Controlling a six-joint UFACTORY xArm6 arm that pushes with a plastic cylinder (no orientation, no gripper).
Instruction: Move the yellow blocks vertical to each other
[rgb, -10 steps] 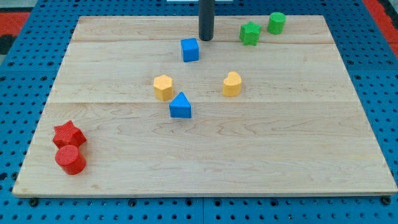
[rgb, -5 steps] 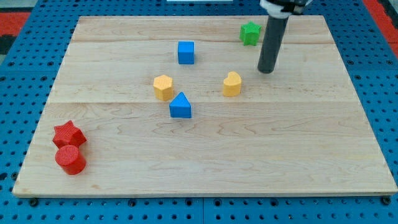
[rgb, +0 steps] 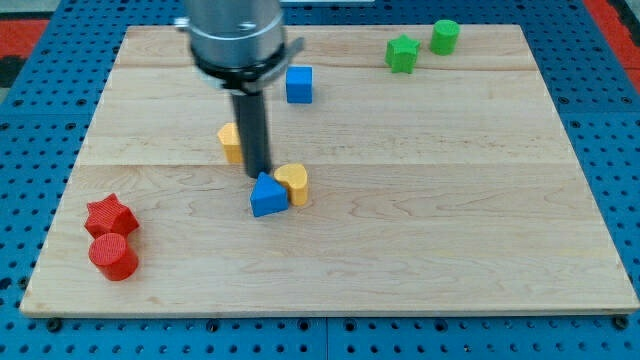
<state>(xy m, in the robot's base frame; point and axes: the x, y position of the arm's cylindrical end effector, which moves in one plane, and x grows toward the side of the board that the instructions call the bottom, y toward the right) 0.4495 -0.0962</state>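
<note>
My tip stands near the board's middle, just above the blue triangular block and touching or nearly touching it. A yellow heart-shaped block sits against the blue triangle's right side. A second yellow block lies up and to the left, partly hidden behind the rod, so its shape is unclear. The tip is between the two yellow blocks, right of the hidden one and left of the heart-shaped one.
A blue cube sits to the right of the rod's upper part. A green star and green cylinder are at the top right. A red star and red cylinder are at the bottom left of the wooden board.
The rod swept from the right of the board to the middle. The yellow heart-shaped block moved left and down against the blue triangle, which shifted down-left. The other yellow block moved slightly left.
</note>
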